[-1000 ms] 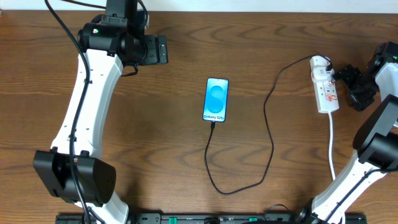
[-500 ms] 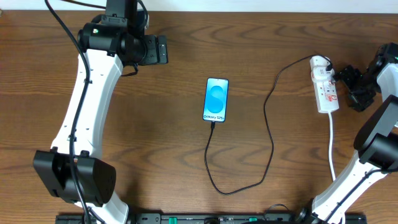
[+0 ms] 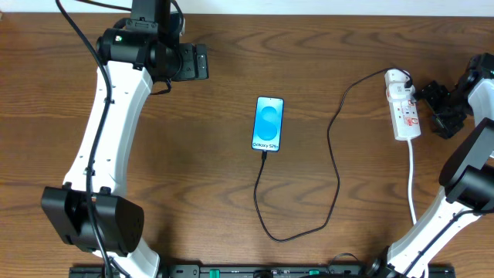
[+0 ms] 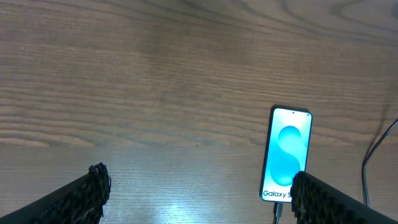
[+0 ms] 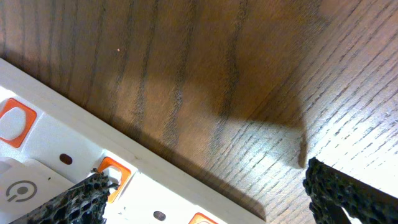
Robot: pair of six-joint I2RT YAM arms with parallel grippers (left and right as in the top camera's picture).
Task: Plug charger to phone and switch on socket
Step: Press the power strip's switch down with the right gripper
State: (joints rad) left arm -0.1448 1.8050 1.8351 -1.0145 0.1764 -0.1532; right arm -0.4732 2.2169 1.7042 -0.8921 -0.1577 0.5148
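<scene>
The phone lies face up mid-table, its light blue screen lit; it also shows in the left wrist view. The charger, a thin black cable, runs from the phone's bottom edge, loops toward the front and rises to the white socket strip. Its connector tip sits at the phone's port. My left gripper is open and empty, far left of the phone. My right gripper is open just right of the socket. In the right wrist view, one finger overlaps the strip beside an orange switch.
The socket's white cord runs from the strip toward the table's front right. A white plug sits in the strip's far end. The bare wooden table spreads between the left arm and the phone.
My right gripper has stayed still beside the socket. The phone, the cable and the left arm have not moved.
</scene>
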